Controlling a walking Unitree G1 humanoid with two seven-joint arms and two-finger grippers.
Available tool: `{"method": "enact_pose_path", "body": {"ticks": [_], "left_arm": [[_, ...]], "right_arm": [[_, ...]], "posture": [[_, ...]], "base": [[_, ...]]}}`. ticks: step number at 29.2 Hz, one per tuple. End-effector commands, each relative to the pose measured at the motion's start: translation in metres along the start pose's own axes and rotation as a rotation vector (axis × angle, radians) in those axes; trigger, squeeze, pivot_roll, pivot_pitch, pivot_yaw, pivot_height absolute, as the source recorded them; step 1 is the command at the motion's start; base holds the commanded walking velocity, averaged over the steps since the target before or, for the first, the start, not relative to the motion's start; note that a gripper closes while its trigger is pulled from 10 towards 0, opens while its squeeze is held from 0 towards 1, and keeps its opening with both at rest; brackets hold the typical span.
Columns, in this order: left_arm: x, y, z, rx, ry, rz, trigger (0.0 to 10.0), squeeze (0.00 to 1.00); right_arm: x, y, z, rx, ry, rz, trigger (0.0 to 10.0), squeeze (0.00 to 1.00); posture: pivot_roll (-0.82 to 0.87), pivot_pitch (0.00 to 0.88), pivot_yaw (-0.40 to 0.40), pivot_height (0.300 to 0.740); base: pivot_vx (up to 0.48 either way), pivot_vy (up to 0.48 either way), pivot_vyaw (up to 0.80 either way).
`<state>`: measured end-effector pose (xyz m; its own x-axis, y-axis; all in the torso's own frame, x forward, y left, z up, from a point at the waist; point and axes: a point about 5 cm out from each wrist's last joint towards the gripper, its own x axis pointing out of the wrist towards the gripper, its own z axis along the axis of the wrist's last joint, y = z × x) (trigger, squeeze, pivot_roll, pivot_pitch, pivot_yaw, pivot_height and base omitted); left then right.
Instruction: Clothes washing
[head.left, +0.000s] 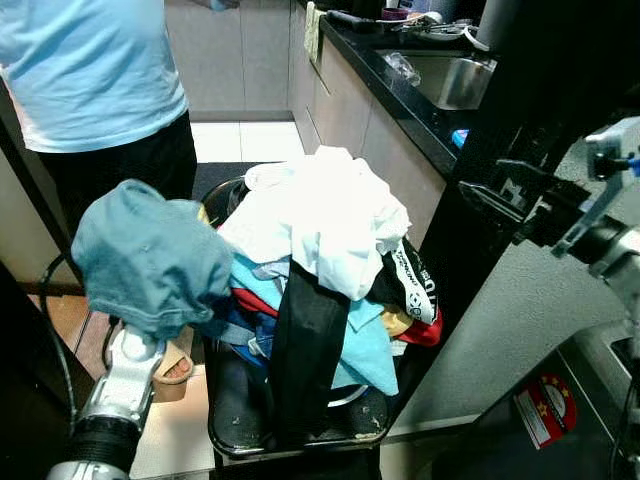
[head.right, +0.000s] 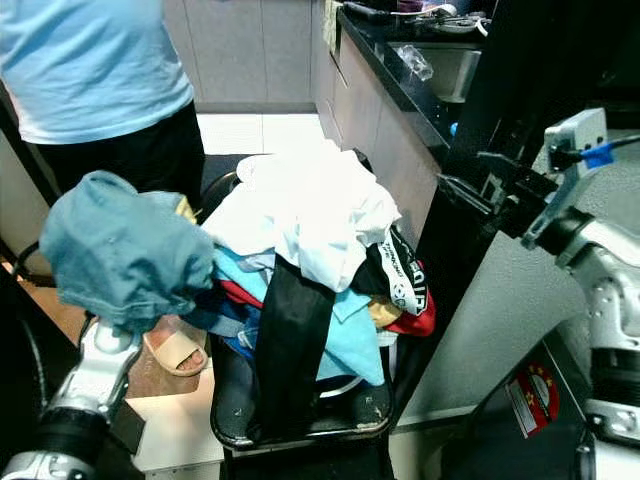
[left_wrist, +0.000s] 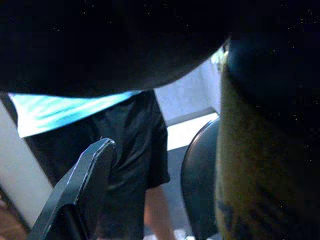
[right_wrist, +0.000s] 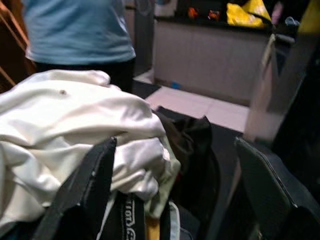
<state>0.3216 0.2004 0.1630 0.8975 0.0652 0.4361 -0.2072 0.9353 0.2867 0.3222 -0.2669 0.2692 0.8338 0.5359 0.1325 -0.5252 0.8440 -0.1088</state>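
Note:
A black chair stands on the floor, heaped with clothes. A white garment (head.left: 325, 215) lies on top, a long black one (head.left: 305, 350) hangs over the front edge, and a light blue one (head.left: 365, 355) sits beside it. My left gripper is raised at the chair's left, buried under a blue-grey garment (head.left: 150, 255) that it holds up; one of its fingers (left_wrist: 80, 190) shows in the left wrist view. My right gripper (head.left: 485, 180) hovers open to the right of the pile, apart from it, with the white garment (right_wrist: 75, 130) ahead of its fingers.
A person in a light blue shirt (head.left: 90, 70) stands just behind the chair on the left, a sandalled foot (head.left: 175, 365) close to it. A dark counter (head.left: 400, 90) with a sink (head.left: 455, 80) runs along the right. A grey appliance with a red sticker (head.left: 545, 408) is at lower right.

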Motion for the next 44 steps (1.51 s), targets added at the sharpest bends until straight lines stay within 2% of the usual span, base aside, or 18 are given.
{"method": "enact_pose_path", "body": {"ticks": [1, 2, 4, 10, 14, 18, 19, 20, 22, 24, 26, 34, 37, 39, 40, 44], "left_arm": [[0.001, -0.001, 0.000, -0.003, 0.008, -0.006, 10.0, 0.00], [0.004, -0.007, 0.008, -0.017, -0.018, -0.031, 10.0, 0.00], [0.005, -0.009, 0.010, -0.021, -0.023, -0.040, 10.0, 0.00], [0.005, -0.012, 0.011, -0.026, -0.024, -0.055, 10.0, 0.00], [0.004, -0.018, 0.015, -0.041, -0.027, -0.077, 10.0, 0.00], [0.003, -0.024, 0.018, -0.056, -0.028, -0.096, 10.0, 0.00], [0.002, -0.027, 0.019, -0.063, -0.027, -0.103, 10.0, 0.00], [0.002, -0.027, 0.019, -0.063, -0.027, -0.103, 10.0, 0.00], [0.001, -0.029, 0.020, -0.069, -0.023, -0.115, 10.0, 0.00], [0.001, -0.029, 0.020, -0.069, -0.023, -0.115, 10.0, 0.00], [0.000, -0.031, 0.022, -0.073, -0.025, -0.122, 10.0, 0.00], [0.002, -0.033, 0.026, -0.080, -0.039, -0.130, 10.0, 0.00], [0.005, -0.042, 0.049, -0.090, -0.117, -0.152, 10.0, 0.00], [0.005, -0.042, 0.049, -0.090, -0.117, -0.152, 10.0, 0.00], [0.003, -0.051, 0.062, -0.091, -0.161, -0.183, 10.0, 0.00], [0.002, -0.055, 0.066, -0.095, -0.171, -0.195, 10.0, 0.00]], "right_arm": [[-0.004, -0.008, -0.004, -0.003, 0.025, -0.072, 10.0, 0.00], [-0.006, -0.015, 0.001, 0.053, -0.031, -0.106, 10.0, 0.00], [-0.008, -0.016, 0.004, 0.073, -0.058, -0.102, 10.0, 0.00], [-0.009, -0.013, 0.008, 0.077, -0.091, -0.072, 10.0, 0.00], [-0.011, -0.009, 0.009, 0.065, -0.103, -0.038, 10.0, 0.00], [-0.015, -0.001, 0.009, 0.052, -0.120, 0.047, 10.0, 0.00], [-0.019, 0.008, 0.010, 0.039, -0.133, 0.122, 10.0, 0.00], [-0.019, 0.008, 0.010, 0.039, -0.133, 0.122, 10.0, 0.00], [-0.029, 0.024, 0.015, 0.056, -0.201, 0.288, 10.0, 0.00], [-0.029, 0.024, 0.015, 0.056, -0.201, 0.288, 10.0, 0.00], [-0.034, 0.032, 0.017, 0.071, -0.228, 0.353, 10.0, 0.00], [-0.031, 0.033, 0.012, 0.079, -0.212, 0.338, 10.0, 0.00], [-0.031, 0.037, 0.010, 0.095, -0.216, 0.376, 10.0, 0.00], [-0.031, 0.037, 0.010, 0.095, -0.216, 0.376, 10.0, 0.00], [-0.033, 0.041, 0.008, 0.094, -0.211, 0.417, 10.0, 0.00], [-0.034, 0.043, 0.008, 0.097, -0.208, 0.436, 10.0, 0.00]], "posture": [[0.11, 0.037, -0.066, 0.740], [0.11, 0.032, -0.060, 0.740], [0.11, 0.030, -0.059, 0.740], [0.11, 0.030, -0.057, 0.740], [0.11, 0.027, -0.056, 0.740], [0.11, 0.030, -0.054, 0.740], [0.11, 0.032, -0.053, 0.740], [0.11, 0.032, -0.053, 0.740], [0.11, 0.036, -0.053, 0.740], [0.11, 0.036, -0.053, 0.740], [0.11, 0.038, -0.052, 0.740], [0.11, 0.041, -0.048, 0.740], [0.11, 0.044, -0.051, 0.740], [0.11, 0.044, -0.051, 0.740], [0.11, 0.044, -0.051, 0.740], [0.11, 0.044, -0.051, 0.740]], "base": [[0.000, 0.000, 0.00], [0.000, 0.000, -0.76], [0.000, 0.000, -0.77], [0.000, 0.000, -0.79], [0.000, 0.000, 0.00], [0.000, 0.000, 0.00], [0.000, 0.000, 0.00], [0.000, 0.000, 0.00], [0.000, 0.000, 0.00], [0.000, 0.000, 0.00], [0.000, 0.000, 0.00], [0.000, 0.000, 0.00], [0.000, 0.000, 0.00], [0.000, 0.000, 0.00], [0.000, 0.000, 0.00], [0.000, 0.000, 0.00]]}}
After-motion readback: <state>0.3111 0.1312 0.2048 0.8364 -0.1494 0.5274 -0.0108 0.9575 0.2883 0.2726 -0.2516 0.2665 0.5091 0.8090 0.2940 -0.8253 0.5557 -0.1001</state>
